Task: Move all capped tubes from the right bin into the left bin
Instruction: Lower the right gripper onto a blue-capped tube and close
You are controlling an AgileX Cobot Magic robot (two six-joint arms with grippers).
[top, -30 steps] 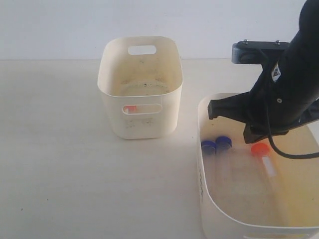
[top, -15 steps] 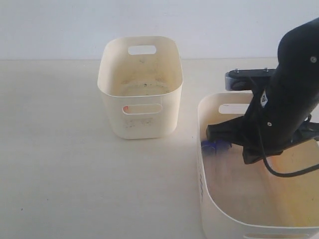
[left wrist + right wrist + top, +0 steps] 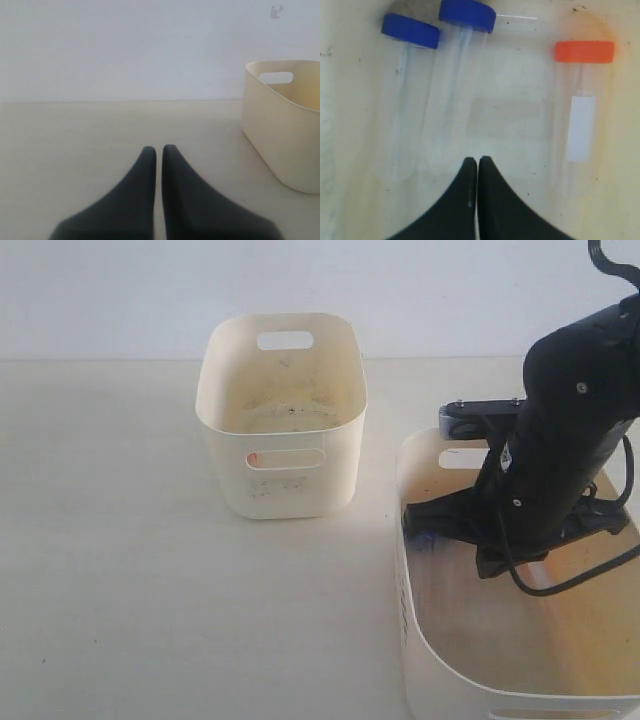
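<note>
**Reaching Down Into the Wide Tub With Pinched Fingers**

The right gripper (image 3: 478, 162) hangs low inside the wide, shallow cream plastic tub (image 3: 405, 580), which sits on the right side of the pale table (image 3: 120, 590). Its two black fingers are pressed tight together, and nothing is between them.

Three capped tubes lie flat on the floor of this tub. One clear plastic tube with a blue screw cap (image 3: 405, 100) lies right beside a second clear tube with a blue cap (image 3: 452, 85). A clear tube with an orange-red cap (image 3: 580, 125) and a white label (image 3: 581, 129) lies apart from them. The pinched fingertips point at the bare floor between the blue pair and the orange-red one, closer to the blue pair.

The narrower, taller cream plastic tub (image 3: 283, 480) stands well apart, farther left on the table. A small orange-red spot shows through its front slot; I cannot tell what it is.

The left gripper (image 3: 158, 150) is clenched too, holding nothing, well above the bare table, clear of the taller tub.
</note>
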